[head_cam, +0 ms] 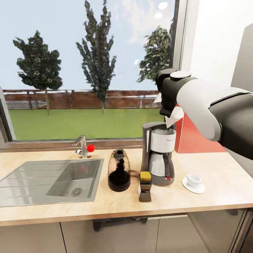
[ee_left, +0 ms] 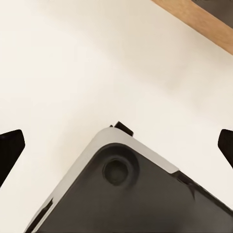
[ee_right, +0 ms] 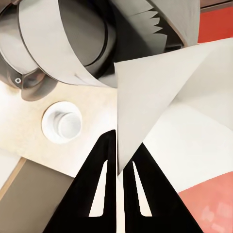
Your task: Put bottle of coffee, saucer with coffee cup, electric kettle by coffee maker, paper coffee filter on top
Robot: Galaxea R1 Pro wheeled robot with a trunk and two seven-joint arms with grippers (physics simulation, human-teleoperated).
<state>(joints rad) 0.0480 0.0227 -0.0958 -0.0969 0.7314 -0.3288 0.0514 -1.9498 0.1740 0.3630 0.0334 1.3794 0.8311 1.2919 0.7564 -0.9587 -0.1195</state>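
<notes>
- Head view: the paper coffee filter [head_cam: 174, 116], a white folded cone, hangs point-down just above the open top of the coffee maker [head_cam: 159, 154], pinched by the right hand [head_cam: 168, 113].
- Right wrist view: the right hand's [ee_right: 120, 160] two black fingers [ee_right: 99, 174] are closed tight on the filter's [ee_right: 160, 92] lower corner, with the sheet fanning out above the white filter housing of the machine [ee_right: 73, 43].
- The coffee maker stands on the light wood surface [head_cam: 218, 175] near the window, carafe facing forward.
- The bottle of coffee [head_cam: 145, 186], dark with a yellow cap, stands just in front of the machine, a little to its left.
- The electric kettle [head_cam: 119, 170], clear glass with a black base, stands just left of the machine, beside the bottle.
- The coffee cup [head_cam: 194, 180] sits on the saucer [head_cam: 193, 188] just right of the machine; in the right wrist view the cup [ee_right: 68, 123] appears right of centre on its saucer [ee_right: 48, 127].
- A steel sink [head_cam: 52, 181] with a tap [head_cam: 81, 146] is set into the surface at the left.
- Left wrist view: the left hand's [ee_left: 116, 145] dark fingertips [ee_left: 9, 145] sit at opposite edges of the picture, spread wide and holding nothing, over a pale floor and a dark grey rounded panel [ee_left: 131, 194].
</notes>
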